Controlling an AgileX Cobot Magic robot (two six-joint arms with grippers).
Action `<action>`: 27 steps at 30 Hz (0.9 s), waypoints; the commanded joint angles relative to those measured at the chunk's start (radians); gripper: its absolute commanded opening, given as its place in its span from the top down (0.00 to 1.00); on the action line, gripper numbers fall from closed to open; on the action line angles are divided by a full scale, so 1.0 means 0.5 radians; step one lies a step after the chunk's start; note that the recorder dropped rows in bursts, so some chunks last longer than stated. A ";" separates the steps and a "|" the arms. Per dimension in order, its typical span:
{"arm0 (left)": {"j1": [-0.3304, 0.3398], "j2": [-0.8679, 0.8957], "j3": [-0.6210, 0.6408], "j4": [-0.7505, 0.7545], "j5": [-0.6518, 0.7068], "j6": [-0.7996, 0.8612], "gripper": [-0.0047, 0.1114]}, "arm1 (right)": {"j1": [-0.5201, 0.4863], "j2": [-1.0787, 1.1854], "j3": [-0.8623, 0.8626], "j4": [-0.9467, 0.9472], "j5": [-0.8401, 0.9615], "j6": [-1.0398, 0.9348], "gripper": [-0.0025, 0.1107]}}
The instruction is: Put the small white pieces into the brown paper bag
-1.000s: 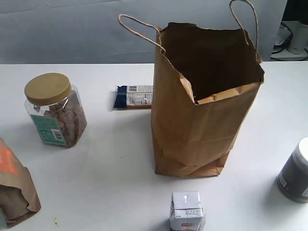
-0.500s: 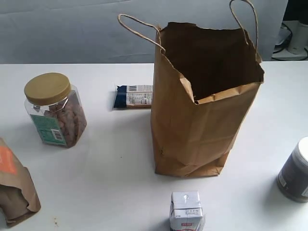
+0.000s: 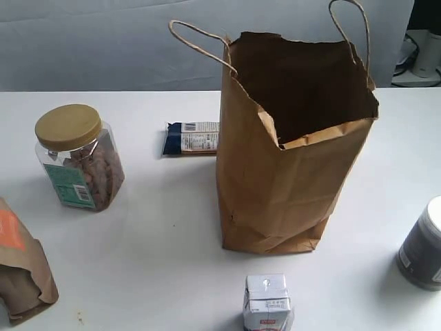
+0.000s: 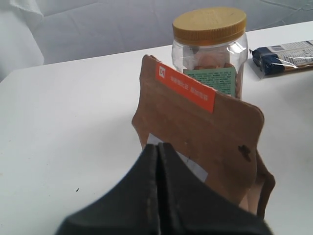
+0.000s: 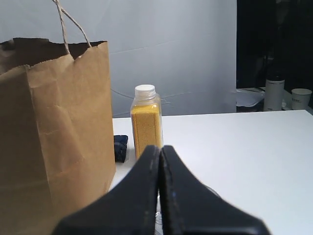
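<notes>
Exterior view: brown paper bag (image 3: 275,186), green-labelled jar (image 3: 79,162)

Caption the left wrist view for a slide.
Shut left fingers facing a brown pouch with an orange label, a yellow-lidded jar behind it.

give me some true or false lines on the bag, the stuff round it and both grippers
1. The brown paper bag stands upright with its mouth open. True.
2. The nut jar has its lid off. False: its tan lid is on.
3. The left gripper is wide open. False: its jaws are closed together, pointing at the brown pouch.
4. The small carton stands apart from the bag, on the near side of it in the exterior view. True.
5. The right gripper is shut with nothing showing between its jaws. True.
</notes>
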 commanded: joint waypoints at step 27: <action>-0.016 -0.007 0.006 -0.018 -0.015 -0.004 0.96 | -0.118 -0.012 0.007 0.009 -0.003 -0.016 0.98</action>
